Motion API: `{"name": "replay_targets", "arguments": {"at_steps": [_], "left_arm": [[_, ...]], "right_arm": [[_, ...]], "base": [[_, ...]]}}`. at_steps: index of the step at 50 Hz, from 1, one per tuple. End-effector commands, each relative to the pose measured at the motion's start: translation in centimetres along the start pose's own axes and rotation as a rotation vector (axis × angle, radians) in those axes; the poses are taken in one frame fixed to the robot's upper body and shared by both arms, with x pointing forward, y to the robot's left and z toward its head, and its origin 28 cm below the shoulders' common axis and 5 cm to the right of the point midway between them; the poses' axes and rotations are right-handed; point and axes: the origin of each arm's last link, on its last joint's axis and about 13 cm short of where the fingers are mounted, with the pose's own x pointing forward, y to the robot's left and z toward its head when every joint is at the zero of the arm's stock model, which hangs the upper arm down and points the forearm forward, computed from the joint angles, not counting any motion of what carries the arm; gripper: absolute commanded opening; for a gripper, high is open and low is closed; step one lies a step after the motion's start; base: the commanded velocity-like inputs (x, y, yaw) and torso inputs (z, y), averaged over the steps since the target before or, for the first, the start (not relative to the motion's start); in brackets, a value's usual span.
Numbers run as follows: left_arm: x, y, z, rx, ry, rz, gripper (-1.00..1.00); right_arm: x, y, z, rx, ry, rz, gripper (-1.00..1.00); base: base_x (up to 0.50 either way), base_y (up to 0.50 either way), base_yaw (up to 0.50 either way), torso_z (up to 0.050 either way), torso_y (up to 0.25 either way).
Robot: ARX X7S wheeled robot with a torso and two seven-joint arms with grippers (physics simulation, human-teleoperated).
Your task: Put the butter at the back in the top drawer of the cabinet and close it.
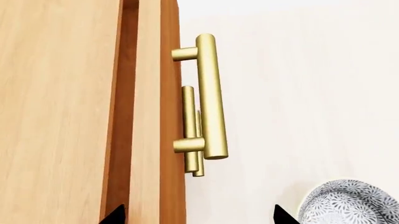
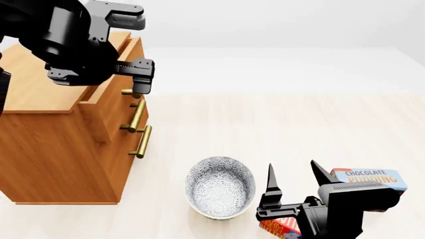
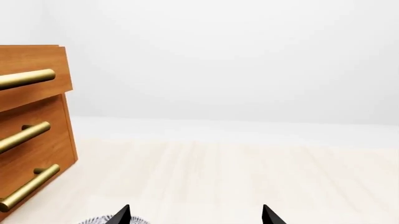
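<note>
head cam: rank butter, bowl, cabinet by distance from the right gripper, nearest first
1. butter: just below the right gripper, partly hidden by the arm.
2. bowl: beside the gripper, toward the robot's left.
3. cabinet: far across on the left, with the top drawer pulled out under the left gripper.

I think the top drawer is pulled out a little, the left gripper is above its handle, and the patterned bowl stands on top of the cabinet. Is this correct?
Not quite. The bowl stands on the table in front of the cabinet, not on top; the head view shows it. The top drawer is indeed slightly out, with the left gripper above its handle.
</note>
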Motion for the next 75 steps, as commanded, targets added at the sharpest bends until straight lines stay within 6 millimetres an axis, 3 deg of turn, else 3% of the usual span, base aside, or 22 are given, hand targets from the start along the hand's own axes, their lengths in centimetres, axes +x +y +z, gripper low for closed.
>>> {"name": "replay_targets", "arguments": {"at_steps": [1,34,75], "left_arm": [[0.5,0.2,0.1,-0.006,0.011,0.021,1.00],[3.1,0.8,-0.2,-0.037,0.072,0.018,1.00],[1.7,-0.7,-0.2,-0.035,0.115,-0.313,1.00]], "right_arm": [[0.0,0.0,0.0,0.000,0.001,0.000,1.00],[0.0,0.0,-0.1,-0.002,0.000,0.002,1.00],[0.0,-0.1,0.1,-0.001,0.001,0.000,1.00]], "base": [[0.00,0.00,0.00,0.000,0.000],[0.00,0.00,0.00,0.000,0.000],[0.00,0.00,0.00,0.000,0.000]]}}
